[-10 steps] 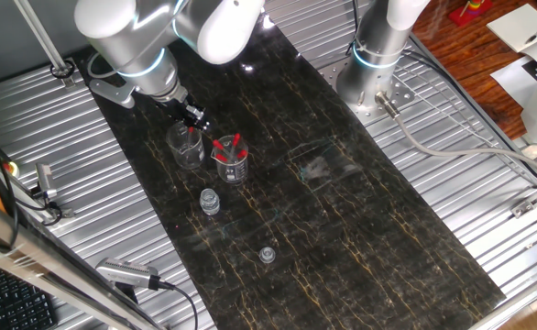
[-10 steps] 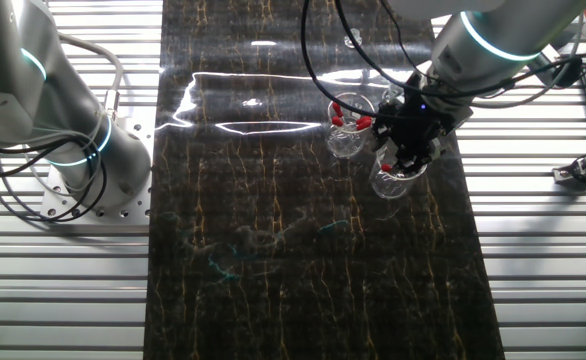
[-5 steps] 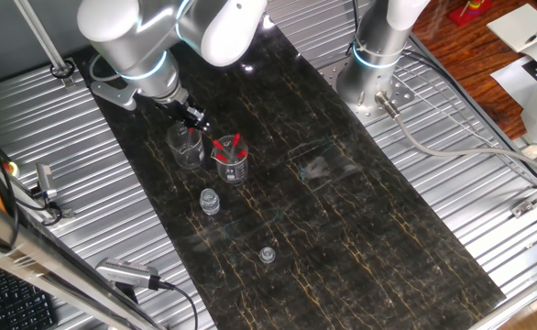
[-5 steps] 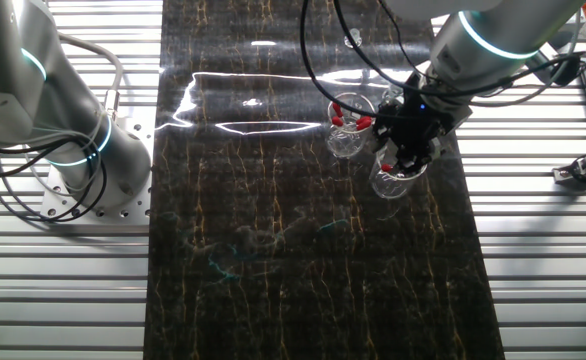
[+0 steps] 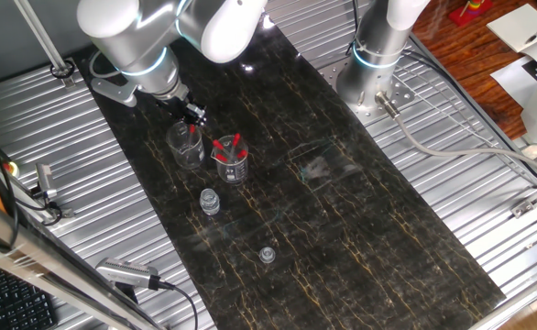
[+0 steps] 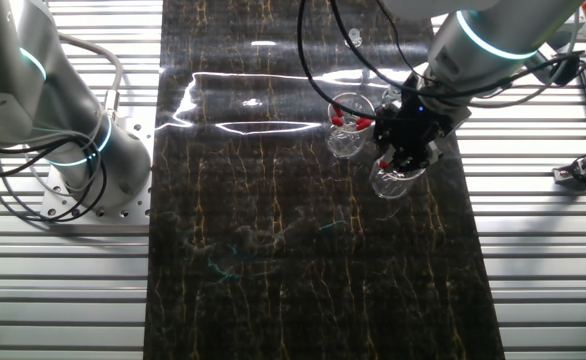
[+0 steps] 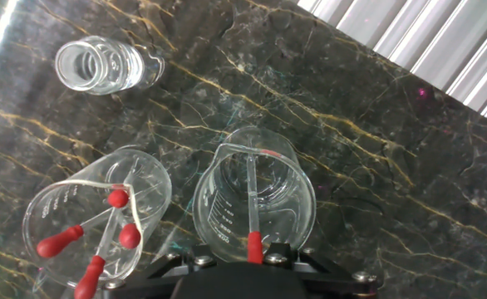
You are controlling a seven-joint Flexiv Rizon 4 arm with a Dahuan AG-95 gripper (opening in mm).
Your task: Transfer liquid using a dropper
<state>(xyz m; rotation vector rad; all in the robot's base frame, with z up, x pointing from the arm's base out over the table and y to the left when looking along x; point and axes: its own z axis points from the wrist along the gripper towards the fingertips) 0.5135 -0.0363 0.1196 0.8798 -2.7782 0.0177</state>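
Observation:
My gripper is over the left glass beaker, shut on the red bulb of a dropper. The dropper's clear stem points down into that beaker. In the hand view the gripper sits at the bottom edge with the bulb between its jaws. A second beaker beside it holds several more red-bulbed droppers. In the other fixed view the gripper covers much of the first beaker, with the dropper beaker next to it.
A small clear open vial stands on the dark marbled mat, nearer the front. A small round cap lies further forward. A second robot base stands at the mat's far edge. Ribbed metal surrounds the mat.
My gripper is still over the beaker with the dropper in it. The beakers and the vial have not moved.

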